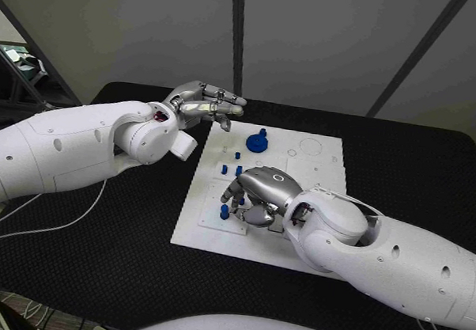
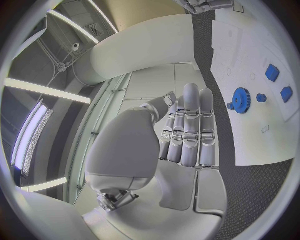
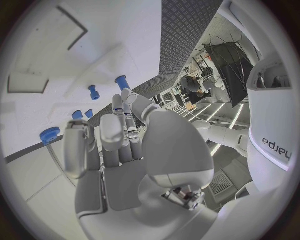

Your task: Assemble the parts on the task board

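Two silver hands work over a black surface (image 1: 89,277) that carries one white task board (image 1: 319,161), a flat plate lying in the middle. On the board's far part stands one blue gear-like part (image 1: 259,142), seen in the left wrist view as a toothed disc (image 2: 240,96) with three smaller blue parts (image 2: 272,72) beside it. Nearer, along the board's left side, a cluster of small blue pegs (image 1: 235,169) stands or lies; their exact count cannot be told, since the right hand covers some of them. The right hand (image 1: 260,197) is well above the near left part of the board, its fingers curled over the pegs; whether it grips one cannot be told. Its wrist view shows the fingers (image 3: 109,135) side by side and partly bent, with several blue parts (image 3: 94,92) on the white board beyond them. The left hand (image 1: 205,103) hangs just off the board's far left corner, above the surface, fingers (image 2: 190,125) bent loosely together with nothing in them. Behind the surface stand grey wall panels (image 1: 320,38) divided by dark strips.
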